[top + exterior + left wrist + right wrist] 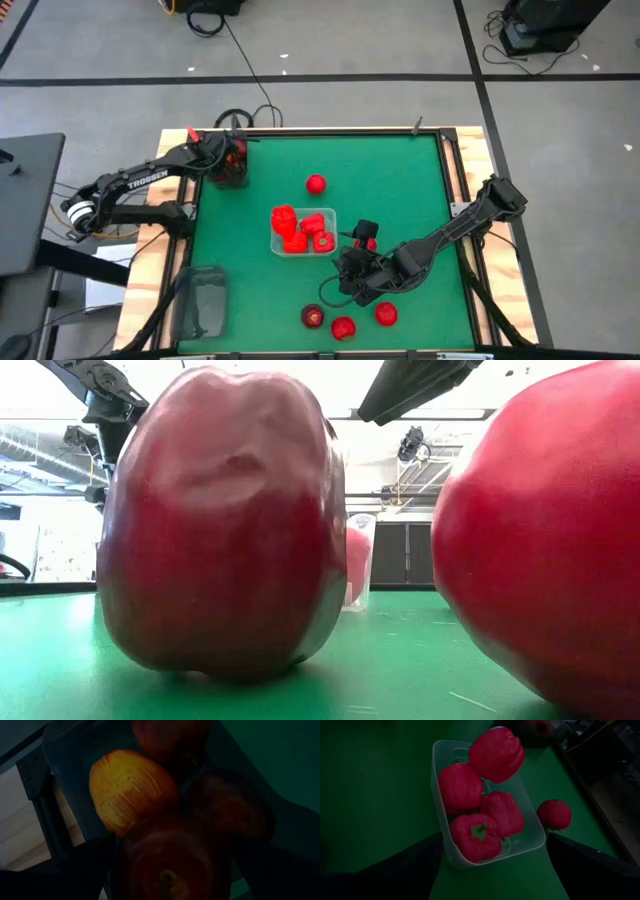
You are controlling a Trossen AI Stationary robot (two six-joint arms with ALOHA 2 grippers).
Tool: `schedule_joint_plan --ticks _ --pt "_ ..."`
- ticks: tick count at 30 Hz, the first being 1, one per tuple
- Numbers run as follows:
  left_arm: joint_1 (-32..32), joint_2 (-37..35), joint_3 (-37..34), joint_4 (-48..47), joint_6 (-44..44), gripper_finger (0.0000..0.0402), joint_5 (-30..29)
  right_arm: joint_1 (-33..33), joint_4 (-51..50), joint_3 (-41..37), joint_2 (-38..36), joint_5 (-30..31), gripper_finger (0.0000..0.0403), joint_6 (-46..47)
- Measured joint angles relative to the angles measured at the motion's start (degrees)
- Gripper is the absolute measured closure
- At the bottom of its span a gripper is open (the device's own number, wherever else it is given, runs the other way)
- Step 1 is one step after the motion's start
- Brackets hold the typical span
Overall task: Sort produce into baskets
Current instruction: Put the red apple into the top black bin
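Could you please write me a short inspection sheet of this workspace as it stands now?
Surface: green mat on a wooden table.
Job's things: clear bin holds four red peppers; the grey bin at the far left holds apples and a yellow fruit; another grey bin near left; two round red pieces loose mid-mat, three pieces loose near the front.
Clutter: nothing seen.
Grippers: left gripper over the far-left bin; right gripper beside the clear bin.
Cables: black cables on the floor.
Surroundings: taped floor; nobody seen.
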Motion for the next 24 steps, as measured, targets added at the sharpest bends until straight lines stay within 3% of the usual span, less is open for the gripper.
schedule_joint_plan --ticks 13,24 --pt "-0.07 -0.47 4.2 -5.44 1.96 0.0003 -0.07 -0.81 0.35 0.0 0.0 -1.08 0.0039 0.92" --pt "-0.17 -6.59 4.5 -2.78 5.25 0.0003 -2.0 -0.76 0.39 0.0 -0.02 -1.66 0.0039 0.92"
